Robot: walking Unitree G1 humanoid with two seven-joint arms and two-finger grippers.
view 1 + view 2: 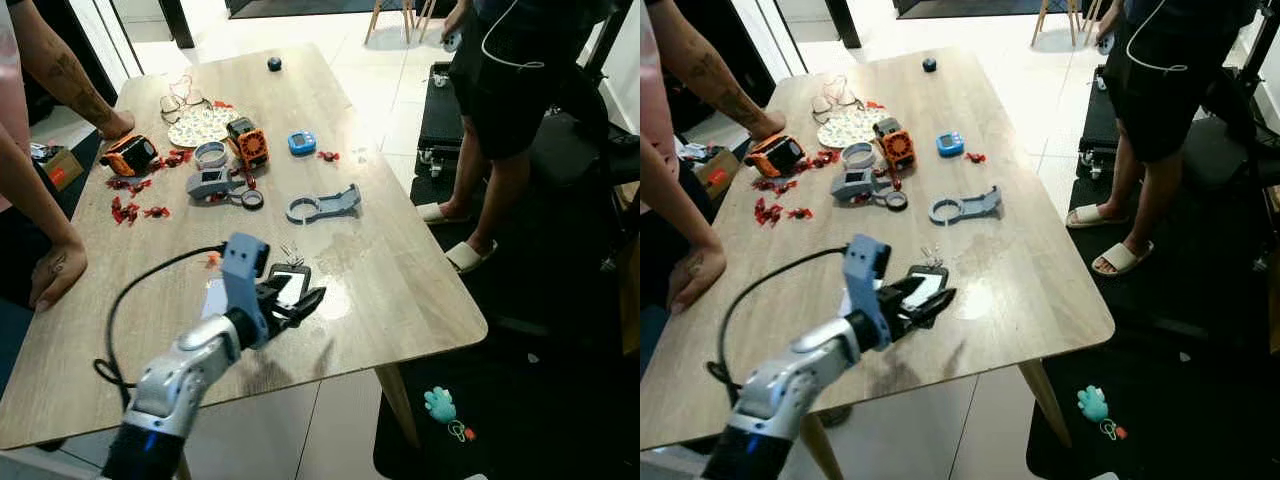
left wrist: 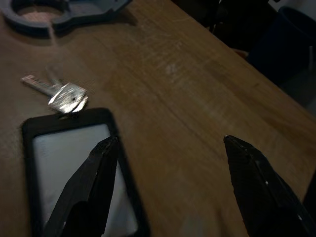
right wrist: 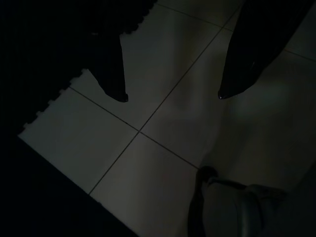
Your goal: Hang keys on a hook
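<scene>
A small bunch of silver keys [image 1: 292, 254] lies on the wooden table [image 1: 400, 290], just beyond a black card holder with a white panel. My left gripper [image 1: 305, 303] hovers low over the card holder's near end, fingers open and holding nothing. In the left wrist view the keys [image 2: 61, 94] lie past the card holder, with one finger [image 2: 94, 182] above the panel and the gripper [image 2: 170, 140] spread wide. A grey-blue ring-ended piece [image 1: 325, 205] lies farther on. My right gripper [image 3: 173, 96] hangs open over dim floor tiles.
Orange gadgets [image 1: 247, 142], a blue timer [image 1: 302, 142], a patterned plate [image 1: 200, 125], glasses and red scraps crowd the table's far left. A person's hands [image 1: 55, 270] rest on the left edge. Another person [image 1: 500, 100] stands to the right, beside the table.
</scene>
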